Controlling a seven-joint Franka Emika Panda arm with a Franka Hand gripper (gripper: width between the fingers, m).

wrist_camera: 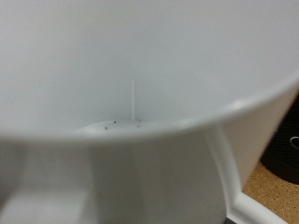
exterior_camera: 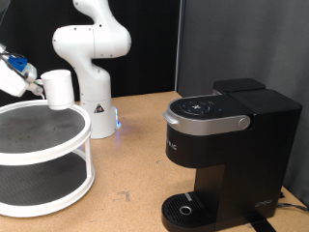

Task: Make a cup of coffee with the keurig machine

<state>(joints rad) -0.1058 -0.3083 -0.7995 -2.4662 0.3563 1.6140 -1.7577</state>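
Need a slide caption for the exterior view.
Claw holds white mug above two-tier rack; Keurig stands closed at right.

A brown wooden-looking table (exterior_camera: 130,145) carried everything; at the left stood a white two-tier round rack (exterior_camera: 43,159); far behind it sat the white robot base (exterior_camera: 95,114); the black keurig machine (exterior_camera: 227,155) occupied the near right.
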